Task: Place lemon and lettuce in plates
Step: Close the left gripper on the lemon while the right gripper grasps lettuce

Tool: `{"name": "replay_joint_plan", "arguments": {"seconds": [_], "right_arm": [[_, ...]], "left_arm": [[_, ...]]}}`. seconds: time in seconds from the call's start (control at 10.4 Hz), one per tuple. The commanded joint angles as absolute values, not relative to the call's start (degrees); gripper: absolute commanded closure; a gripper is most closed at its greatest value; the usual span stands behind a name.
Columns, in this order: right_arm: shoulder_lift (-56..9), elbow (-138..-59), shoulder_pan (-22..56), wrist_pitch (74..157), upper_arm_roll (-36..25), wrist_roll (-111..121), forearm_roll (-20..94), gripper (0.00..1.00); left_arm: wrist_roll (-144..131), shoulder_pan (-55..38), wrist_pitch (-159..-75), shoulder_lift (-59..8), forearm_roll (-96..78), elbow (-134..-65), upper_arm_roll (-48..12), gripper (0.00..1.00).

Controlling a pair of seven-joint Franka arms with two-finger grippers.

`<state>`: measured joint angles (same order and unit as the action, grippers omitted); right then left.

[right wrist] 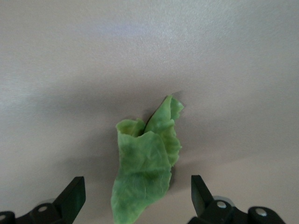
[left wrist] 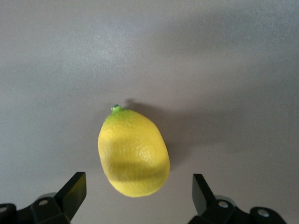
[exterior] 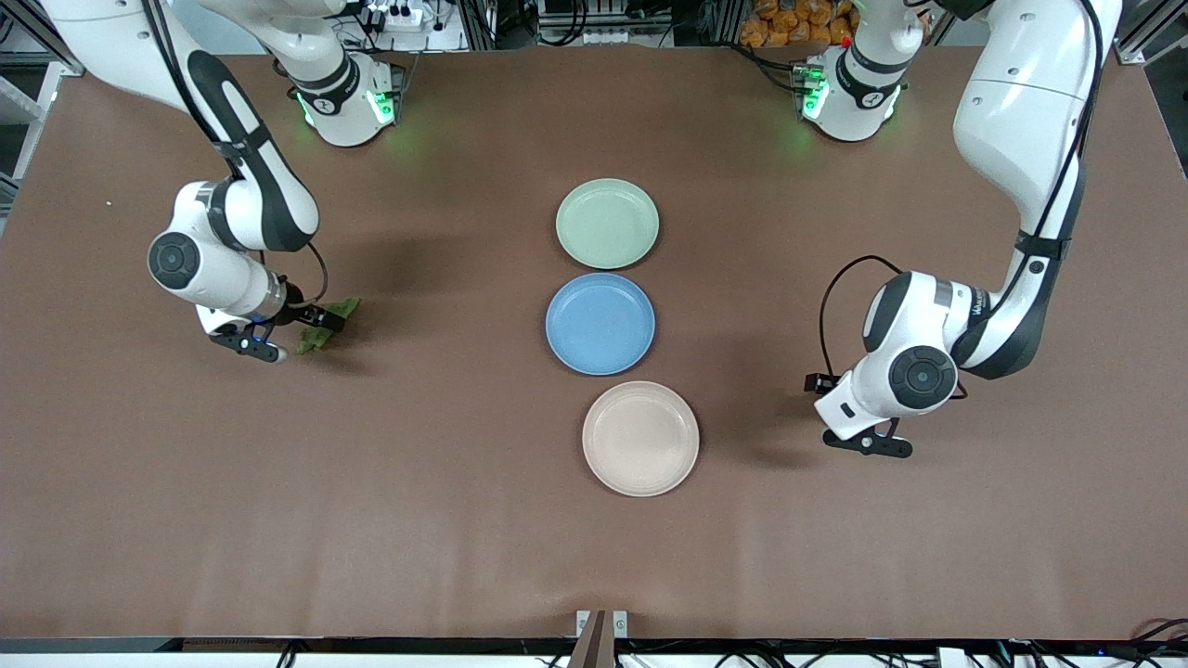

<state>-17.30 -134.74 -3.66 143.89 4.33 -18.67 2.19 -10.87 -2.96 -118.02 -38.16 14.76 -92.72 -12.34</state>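
The lettuce (exterior: 329, 324), a wrinkly green leaf, lies on the brown table toward the right arm's end. My right gripper (exterior: 283, 331) stands low over it, open; in the right wrist view the leaf (right wrist: 145, 168) lies between the spread fingers of the gripper (right wrist: 138, 185), untouched. The yellow lemon (left wrist: 133, 151) shows only in the left wrist view, lying on the table between the open fingers of my left gripper (left wrist: 138, 185), apart from both. In the front view that gripper (exterior: 863, 429) hides it. The pale green plate (exterior: 607, 223) and the beige plate (exterior: 640, 438) hold nothing.
A blue plate (exterior: 600, 323) sits between the two other plates in a row down the table's middle. The green plate is farthest from the front camera, the beige one nearest. Both arm bases stand along the table's edge farthest from the front camera.
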Motion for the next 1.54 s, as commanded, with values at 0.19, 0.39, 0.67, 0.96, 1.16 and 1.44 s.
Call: {"name": "replay_joint_plan", "arguments": {"seconds": [0.19,0.39,0.67,0.96,1.16,1.44], "right_arm": [[-19.95,-134.56,-4.22,146.25,4.57,-20.65,3.16,0.02],[-20.3,-134.47,-3.96,145.81,4.57,-20.65,3.16,0.45],[-20.21,-134.3,-3.87,145.02,4.57,-21.18,3.16,0.61],[-20.21,-133.51,-3.78,142.22,4.57,-21.0,3.08,1.0],[-20.21,-126.6,-3.78,129.11,4.57,-21.18,3.08,1.0],[-20.22,-119.19,-2.29,116.56,4.66,-21.18,3.08,1.0]], "left_arm": [[-10.37,-2.64,-120.15,-41.04,16.26,-90.88,-12.66,0.0],[-10.28,-1.85,-120.15,-42.18,16.26,-89.75,-12.66,0.0],[-9.41,-1.76,-120.15,-42.89,16.61,-89.82,-12.48,0.0],[-8.26,-1.76,-120.15,-42.98,17.14,-90.0,-12.3,0.0],[-9.49,-1.76,-120.06,-42.72,17.05,-90.0,-12.3,1.0],[-11.5,-2.37,-120.06,-42.28,16.53,-89.56,-12.39,1.0]]}}
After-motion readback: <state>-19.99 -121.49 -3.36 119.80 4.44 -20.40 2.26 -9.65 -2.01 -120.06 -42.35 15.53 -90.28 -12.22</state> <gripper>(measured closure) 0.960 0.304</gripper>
